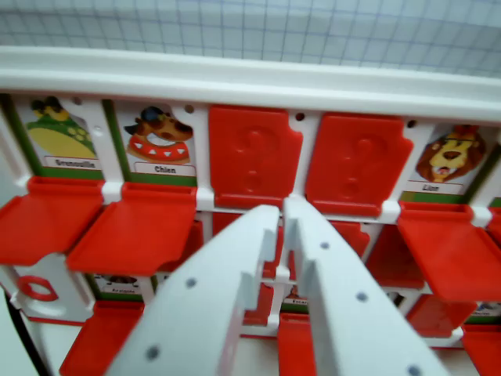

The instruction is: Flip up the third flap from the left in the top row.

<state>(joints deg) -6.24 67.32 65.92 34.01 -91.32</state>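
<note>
A white game board [250, 82] with red flaps fills the wrist view. In the top row, the first flap [48, 215] and second flap [137, 227] from the left lie flat toward me, under a frog picture [55, 129] and a dog picture [159, 137]. The third flap [252, 153] and fourth flap [358, 160] stand upright, each showing an embossed question mark. The fifth flap [450, 247] lies flat below a lion picture [448, 157]. My white gripper [285, 205] is shut, with nothing held. Its tips sit at the lower edge between the third and fourth flaps.
A lower row of red flaps [102, 337] and small pictures lies partly hidden behind my fingers [227, 290]. A white piece with a red ring [37, 288] sits at the lower left. Gridded white paper [250, 27] lies beyond the board.
</note>
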